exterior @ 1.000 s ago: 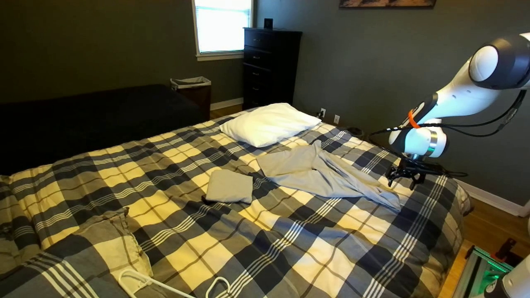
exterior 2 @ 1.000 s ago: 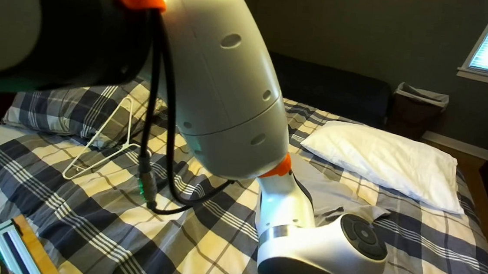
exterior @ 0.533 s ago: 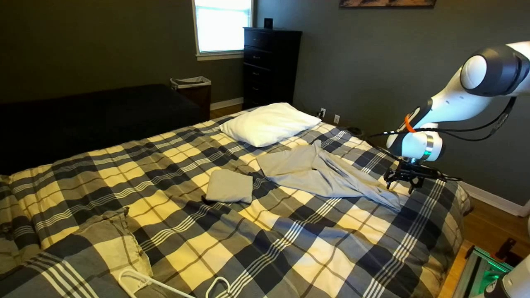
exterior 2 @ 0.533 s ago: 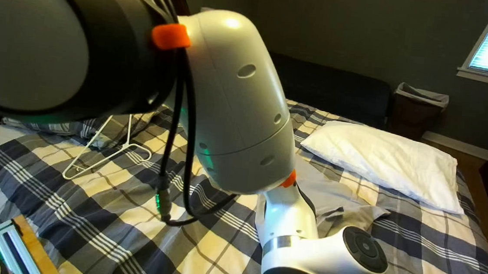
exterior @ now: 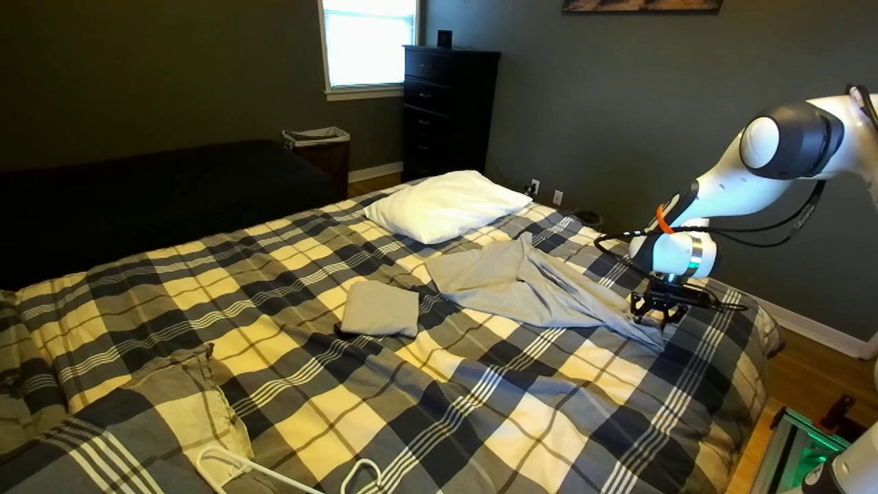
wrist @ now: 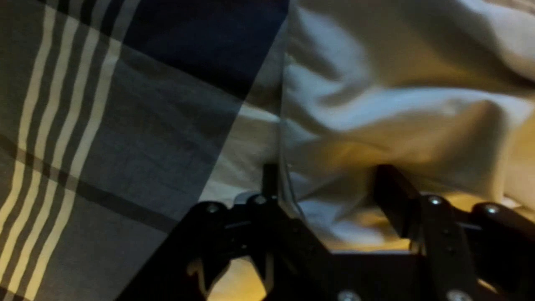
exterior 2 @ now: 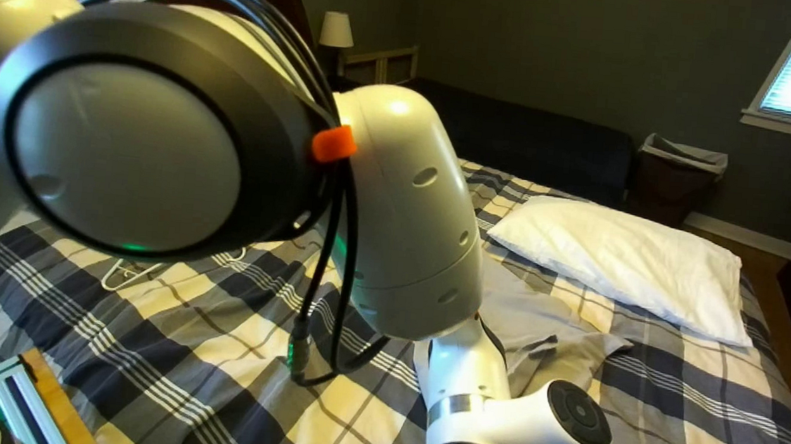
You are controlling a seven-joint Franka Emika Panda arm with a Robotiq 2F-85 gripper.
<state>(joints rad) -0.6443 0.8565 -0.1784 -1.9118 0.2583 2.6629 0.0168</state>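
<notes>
- My claw (wrist: 328, 184) comes in from the bottom of the wrist view, its two fingers (wrist: 395, 192) standing well apart, with nothing pinched between them.
- A loose gray cloth (wrist: 368, 121) lies creased in the gap between my fingers; I cannot tell whether either tip touches it.
- In an exterior view that cloth spreads from mid-frame toward the right, and my claw is at its lower right end.
- A plaid bedspread (exterior: 295, 398) runs beneath it.
- A folded gray square (exterior: 381, 309) lies near the cloth, left of the frame's centre.
- A white pillow (exterior: 446, 206) rests beyond the cloth, upper middle of the same frame.
- A white hanger (exterior: 267, 472) shows at the bottom edge, left of middle.
</notes>
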